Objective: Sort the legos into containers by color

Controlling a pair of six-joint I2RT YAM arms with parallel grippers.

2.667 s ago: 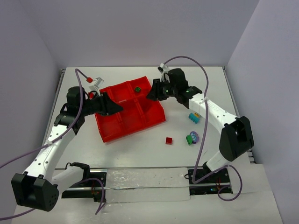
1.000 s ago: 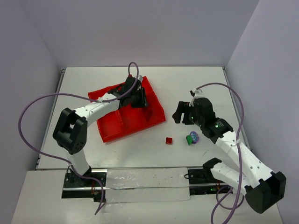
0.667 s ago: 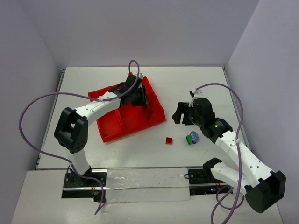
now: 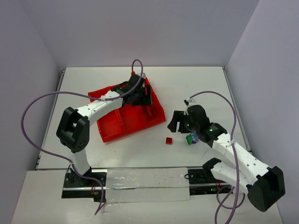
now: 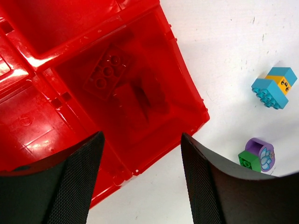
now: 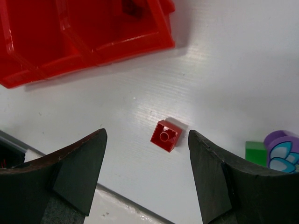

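Observation:
The red tray (image 4: 122,122) of containers lies left of centre. My left gripper (image 4: 142,97) hovers open over its far right corner with nothing between its fingers (image 5: 70,182). In the left wrist view a red lego (image 5: 108,71) lies flat in the compartment below, and my left gripper (image 5: 140,186) frames the tray's rim (image 5: 187,88). My right gripper (image 4: 175,122) stands open above a small red lego (image 4: 168,140) on the table. In the right wrist view that red lego (image 6: 166,136) sits between and just ahead of the open right gripper (image 6: 147,177). A green lego (image 6: 255,151) and a purple lego (image 6: 281,149) lie to its right.
A light blue and yellow lego (image 5: 274,86) lies on the white table right of the tray, with the purple lego (image 5: 260,153) and green lego (image 5: 249,159) nearer. The right arm hides the blue one from above. The tray's corner (image 6: 163,28) is close beyond the right gripper.
My left gripper has opened over the tray's far right corner. The right arm has moved towards the near edge, bringing its open gripper over the loose red lego.

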